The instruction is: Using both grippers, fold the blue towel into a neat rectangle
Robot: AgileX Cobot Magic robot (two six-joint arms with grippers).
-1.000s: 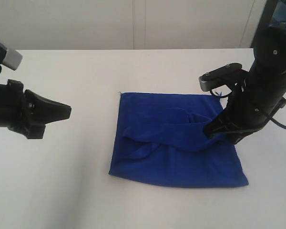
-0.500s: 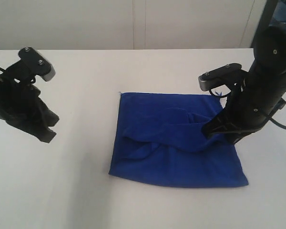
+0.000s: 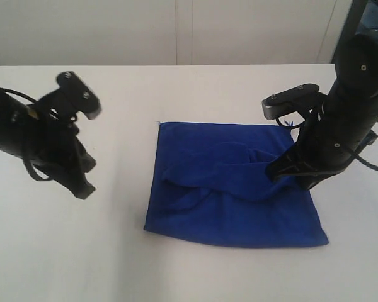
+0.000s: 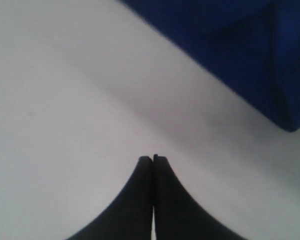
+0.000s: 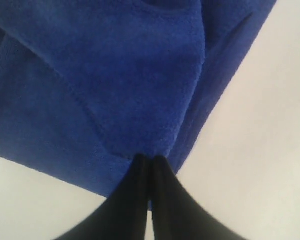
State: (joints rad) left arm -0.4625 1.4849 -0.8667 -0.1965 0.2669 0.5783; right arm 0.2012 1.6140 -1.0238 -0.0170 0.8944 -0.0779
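well, the risk: the right gripper (image 3: 274, 174), pinched shut on a bunched fold near the right edge of the blue towel (image 3: 233, 207), could drag the layers crooked pulling alone, since the left gripper (image 3: 83, 189) hangs closed and empty over bare tabletop (image 3: 113, 264), apart from it. the towel lies centre-right, nearly square, slightly longer left to right, edges slightly skewed.

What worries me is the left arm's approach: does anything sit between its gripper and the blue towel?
Nothing visible does: only bare table lies between the left gripper and the blue towel.
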